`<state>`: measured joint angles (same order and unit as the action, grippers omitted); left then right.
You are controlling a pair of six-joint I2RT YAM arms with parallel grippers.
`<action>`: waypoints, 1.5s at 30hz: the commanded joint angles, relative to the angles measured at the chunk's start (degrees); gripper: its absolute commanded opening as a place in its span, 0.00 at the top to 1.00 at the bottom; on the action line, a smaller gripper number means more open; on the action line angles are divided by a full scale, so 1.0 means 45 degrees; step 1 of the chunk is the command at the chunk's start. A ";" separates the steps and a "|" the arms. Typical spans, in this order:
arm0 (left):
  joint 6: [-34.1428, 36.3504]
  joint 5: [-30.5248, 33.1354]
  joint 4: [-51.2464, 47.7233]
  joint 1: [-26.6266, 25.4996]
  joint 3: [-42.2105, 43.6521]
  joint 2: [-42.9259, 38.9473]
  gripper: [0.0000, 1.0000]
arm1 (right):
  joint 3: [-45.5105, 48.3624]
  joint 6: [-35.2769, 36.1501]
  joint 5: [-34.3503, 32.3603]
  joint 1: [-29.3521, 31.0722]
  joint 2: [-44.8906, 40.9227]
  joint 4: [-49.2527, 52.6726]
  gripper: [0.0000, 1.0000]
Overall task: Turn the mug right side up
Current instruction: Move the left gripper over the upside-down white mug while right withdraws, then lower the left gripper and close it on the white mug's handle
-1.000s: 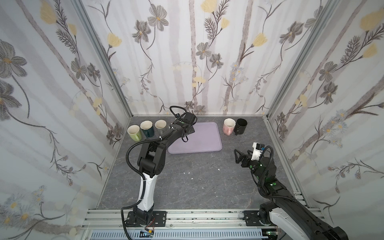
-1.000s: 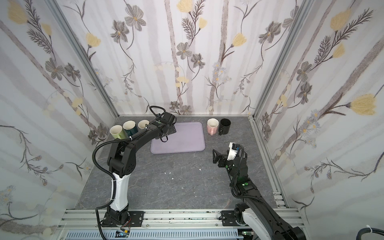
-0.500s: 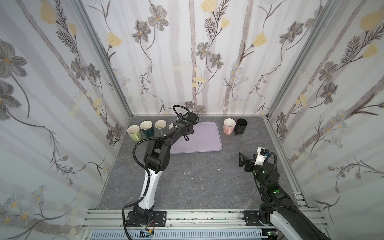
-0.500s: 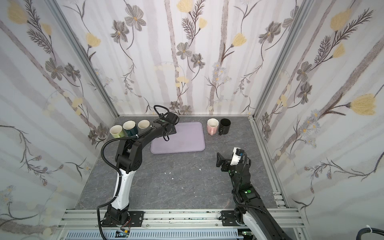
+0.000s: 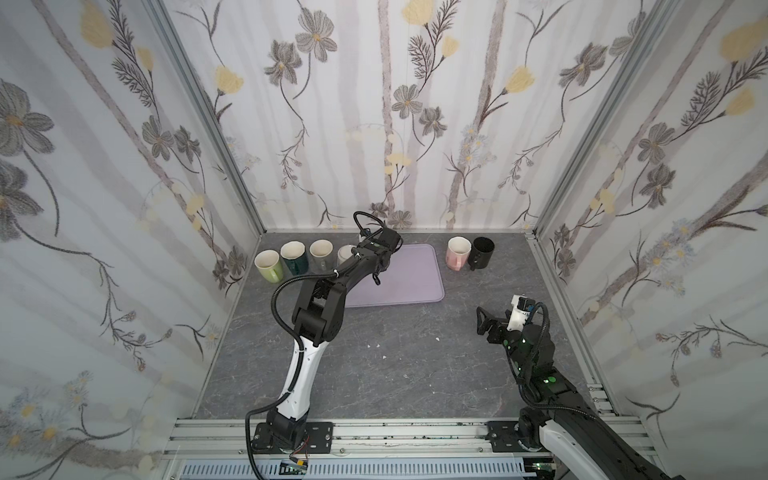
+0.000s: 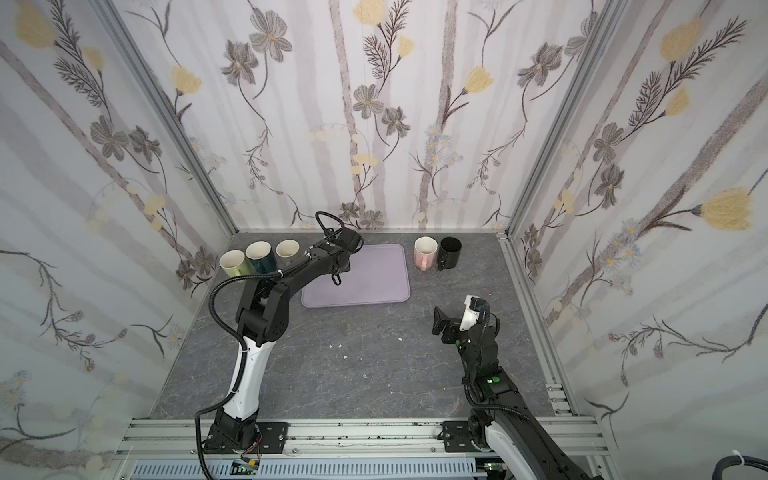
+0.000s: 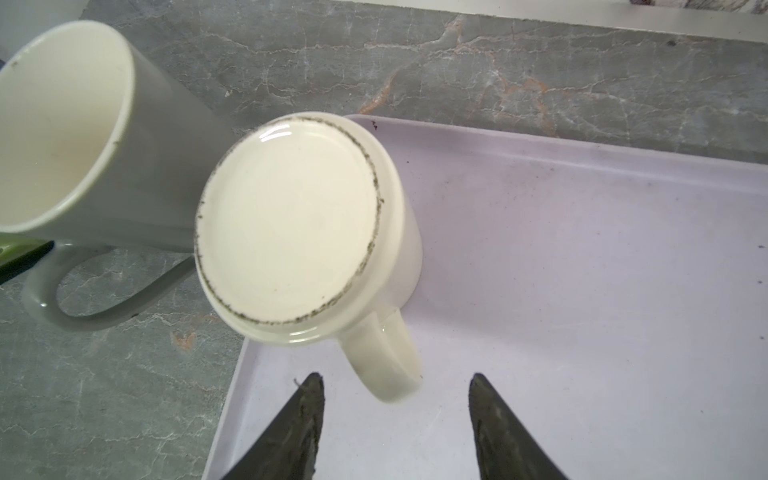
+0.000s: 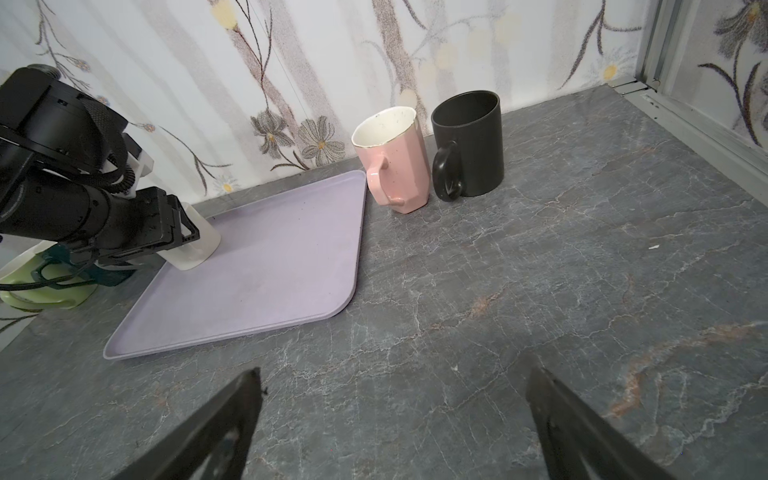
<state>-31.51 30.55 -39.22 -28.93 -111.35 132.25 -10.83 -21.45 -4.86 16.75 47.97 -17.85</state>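
Floral-papered walls (image 5: 374,104) box in a grey marbled tabletop (image 5: 395,365). Rear left, beside three upright mugs (image 5: 296,259), the cream mug (image 7: 286,220) sits upside down on a corner of the lilac tray (image 7: 582,291); the left gripper (image 7: 395,376), jaws apart, straddles its handle. Rightward, the right gripper (image 8: 395,370) hovers spread wide above the stone

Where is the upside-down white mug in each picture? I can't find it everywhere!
In a top view: the upside-down cream mug peeks out at the back-left corner of the lilac tray.
In a top view: hidden behind the left arm.
Left wrist: the mug fills the middle, base up.
Right wrist: the mug is half hidden behind the left arm.
Shared landmark: the lilac tray.
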 commanded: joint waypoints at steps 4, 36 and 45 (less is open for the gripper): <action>0.0068 0.0592 0.0274 0.0071 -0.0020 0.0247 0.44 | -0.0142 -0.0032 -0.0258 -0.0012 0.0141 -0.0155 0.00; -0.0008 -0.0255 0.0842 0.0488 0.0000 0.0580 0.83 | -0.0152 -0.0096 -0.0072 -0.0086 0.0374 -0.0294 0.00; -0.0031 -0.1089 0.1233 0.0360 0.0785 0.0254 0.83 | -0.0139 -0.0096 -0.0111 -0.0117 0.0396 -0.0274 0.00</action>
<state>-31.51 29.02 -33.56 -27.00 -109.06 134.15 -11.05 -21.61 -5.28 16.34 49.78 -17.91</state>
